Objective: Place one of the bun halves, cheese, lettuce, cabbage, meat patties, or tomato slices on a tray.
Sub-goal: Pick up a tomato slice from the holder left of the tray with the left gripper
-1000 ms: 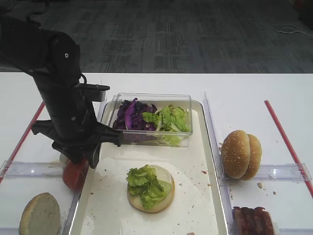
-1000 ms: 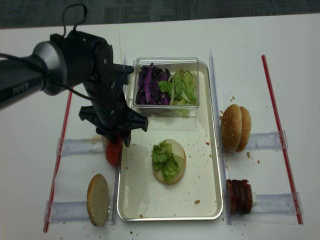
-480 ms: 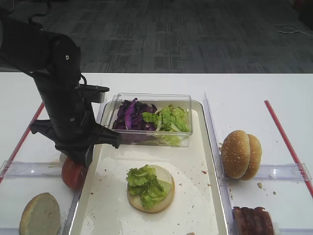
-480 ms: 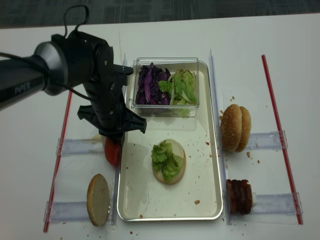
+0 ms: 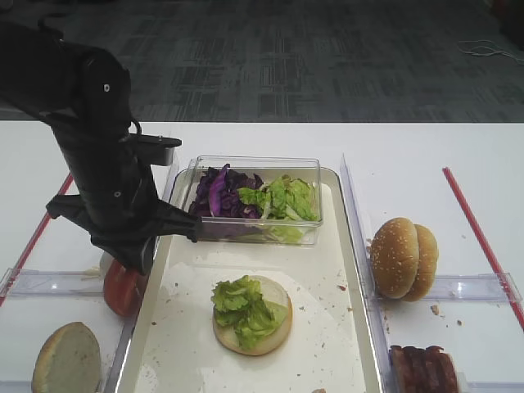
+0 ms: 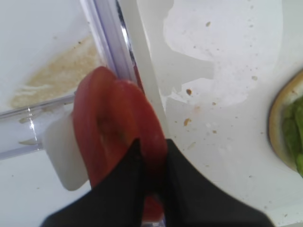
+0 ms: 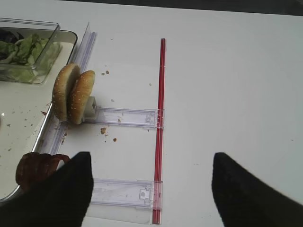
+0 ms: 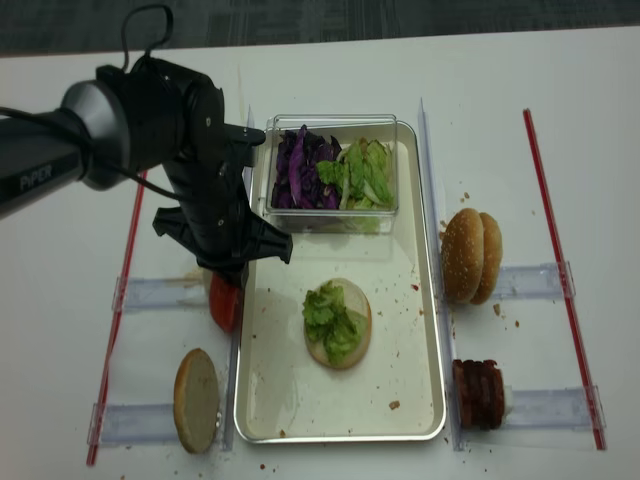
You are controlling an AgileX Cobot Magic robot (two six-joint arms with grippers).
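Red tomato slices [image 6: 111, 125] stand on edge in a clear rail just left of the tray [image 5: 323, 270]. My left gripper [image 6: 151, 163] is shut on the slice nearest the tray; in the high views the arm hides its jaws above the tomato slices [image 5: 123, 292] [image 8: 225, 304]. On the tray lies a bun half [image 5: 274, 327] topped with lettuce [image 5: 240, 307]. Cabbage [image 5: 216, 191] and more lettuce [image 5: 283, 196] fill a clear box. Two sesame bun halves [image 5: 403, 257] and meat patties [image 5: 422, 368] sit right of the tray. My right gripper [image 7: 151, 198] hangs open over bare table. No cheese shows.
Another bun half [image 5: 67, 359] rests at the front left. Clear plastic rails [image 7: 128, 117] and red strips [image 7: 160, 109] lie on the white table on both sides. The clear box [image 8: 332, 215] occupies the tray's far end. Crumbs dot the tray.
My left gripper's jaws have closed on the tomato slice nearest the tray. The left arm shifted slightly leftward. Everything else stays put.
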